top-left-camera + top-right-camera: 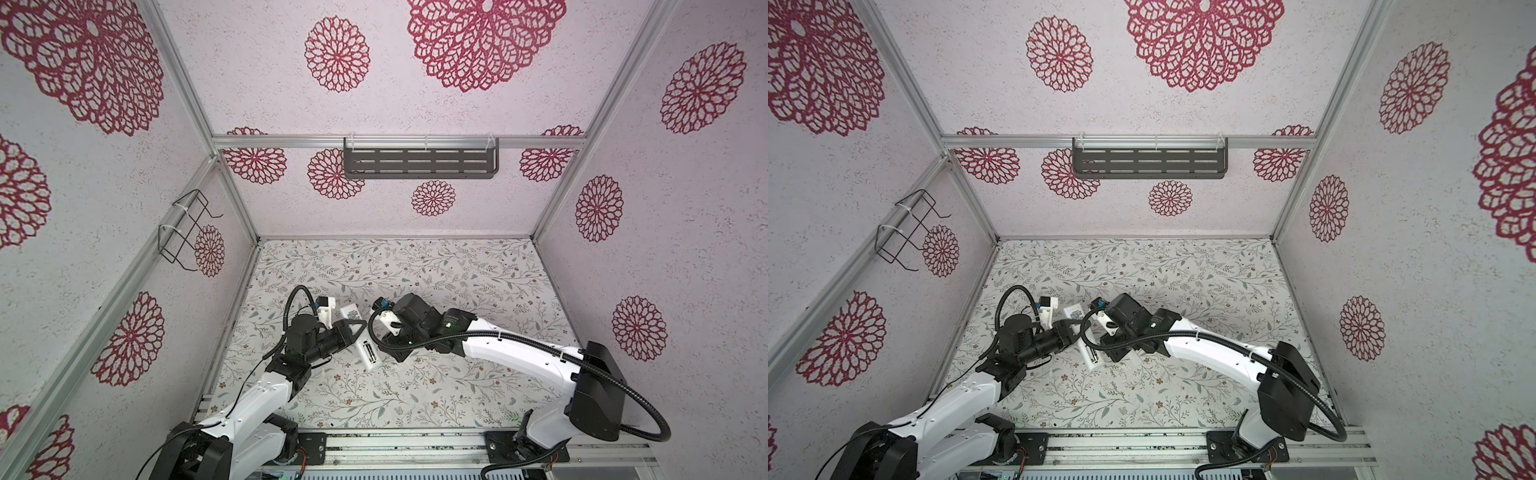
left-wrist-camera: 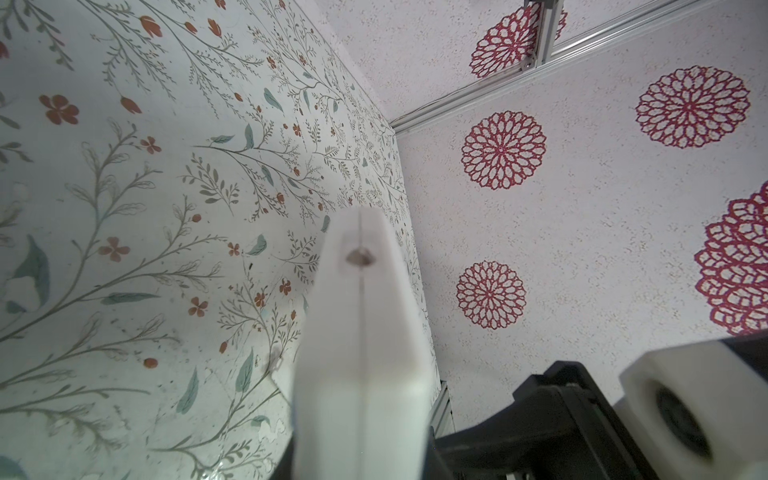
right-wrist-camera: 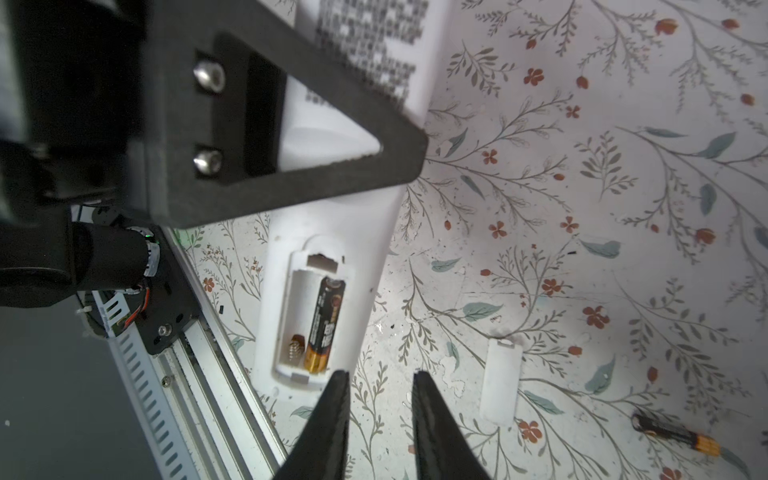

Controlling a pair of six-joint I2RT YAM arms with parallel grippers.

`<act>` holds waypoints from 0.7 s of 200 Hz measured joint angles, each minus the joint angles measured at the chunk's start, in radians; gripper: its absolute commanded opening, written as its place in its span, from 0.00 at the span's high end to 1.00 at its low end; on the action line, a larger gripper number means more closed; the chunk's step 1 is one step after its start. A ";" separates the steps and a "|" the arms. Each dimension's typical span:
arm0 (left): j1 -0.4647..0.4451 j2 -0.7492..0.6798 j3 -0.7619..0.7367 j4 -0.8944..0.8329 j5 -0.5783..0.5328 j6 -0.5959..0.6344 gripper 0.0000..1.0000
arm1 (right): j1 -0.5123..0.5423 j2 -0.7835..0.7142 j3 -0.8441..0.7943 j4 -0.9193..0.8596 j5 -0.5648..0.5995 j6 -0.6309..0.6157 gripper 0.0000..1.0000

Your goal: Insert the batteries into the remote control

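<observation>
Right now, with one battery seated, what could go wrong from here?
The loose battery is round and may roll away on the table.
The empty slot sits tight beside the seated battery; insertion could dislodge it.
The left gripper holds the remote away from the slot; pressing might tip it.

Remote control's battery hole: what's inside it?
One battery sits in one slot of the remote control. The slot beside it is empty, showing only a spring. What lies under the battery is hidden, and the left claw covers the remote's middle.
</observation>
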 measured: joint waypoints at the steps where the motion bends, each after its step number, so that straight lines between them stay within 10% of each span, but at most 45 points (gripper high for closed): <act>1: 0.000 0.000 0.000 0.000 0.000 0.000 1.00 | 0.000 -0.002 0.000 0.000 0.001 0.000 0.68; 140: 0.002 0.053 0.000 0.032 0.024 0.007 1.00 | -0.251 -0.200 -0.405 0.034 0.036 0.124 0.42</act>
